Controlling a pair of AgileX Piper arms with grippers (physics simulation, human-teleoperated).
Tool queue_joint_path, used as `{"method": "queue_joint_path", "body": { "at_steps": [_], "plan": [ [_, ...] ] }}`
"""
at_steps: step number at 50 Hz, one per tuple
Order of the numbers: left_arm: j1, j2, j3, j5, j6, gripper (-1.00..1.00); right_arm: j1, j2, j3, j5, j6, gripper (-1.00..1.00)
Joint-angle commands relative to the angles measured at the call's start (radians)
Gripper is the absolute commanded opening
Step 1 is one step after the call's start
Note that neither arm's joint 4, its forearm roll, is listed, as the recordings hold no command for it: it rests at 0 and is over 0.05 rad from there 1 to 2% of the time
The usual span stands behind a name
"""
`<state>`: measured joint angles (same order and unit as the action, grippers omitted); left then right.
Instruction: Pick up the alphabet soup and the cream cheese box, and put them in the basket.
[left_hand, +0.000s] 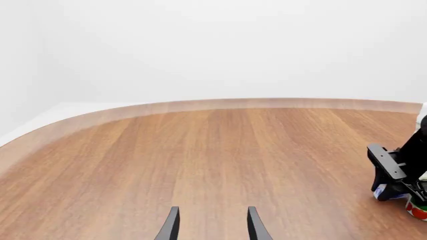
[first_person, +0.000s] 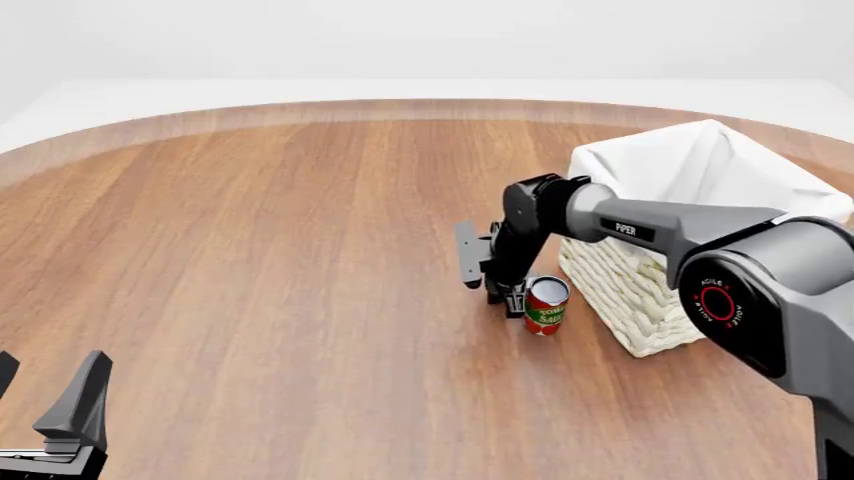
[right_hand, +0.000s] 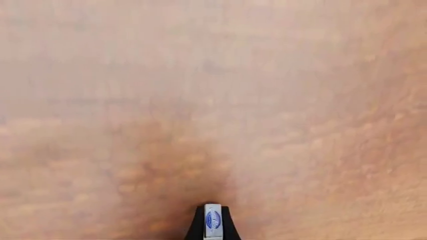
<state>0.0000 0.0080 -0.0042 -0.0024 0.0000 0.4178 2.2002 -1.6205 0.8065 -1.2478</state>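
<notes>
Pinching the cream cheese box (right_hand: 213, 220), the right fingers (right_hand: 213, 226) reach low beside a red can (first_person: 545, 305); left fingers (left_hand: 212, 225) apart.

A red and green labelled can (first_person: 545, 305) stands upright on my wooden table (first_person: 267, 250); its silvery top faces up; the table's far edge runs straight.

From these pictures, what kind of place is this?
Probably a simulated tabletop test scene: a bare wooden table against plain white surroundings, holding a wicker basket, a red and green can and two robot arms.
</notes>
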Motion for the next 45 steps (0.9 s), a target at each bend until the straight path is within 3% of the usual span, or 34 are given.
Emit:
{"method": "queue_joint_path", "body": {
  "at_steps": [1,23,38,40,45],
  "plan": [
    [0.000,0.000,0.000,0.000,0.000,1.00,-0.005,0.018,0.005,-0.042,-0.002,-1.00],
    [0.000,0.000,0.000,0.000,0.000,1.00,0.010,-0.031,0.039,-0.167,-0.006,-1.00],
    [0.000,0.000,0.000,0.000,0.000,1.00,0.042,-0.096,0.028,-0.233,0.028,-1.00],
    [0.000,0.000,0.000,0.000,0.000,1.00,0.044,-0.095,0.071,-0.292,0.025,-1.00],
    [0.000,0.000,0.000,0.000,0.000,1.00,0.055,-0.109,0.087,-0.323,0.038,-1.00]
  ]
}}
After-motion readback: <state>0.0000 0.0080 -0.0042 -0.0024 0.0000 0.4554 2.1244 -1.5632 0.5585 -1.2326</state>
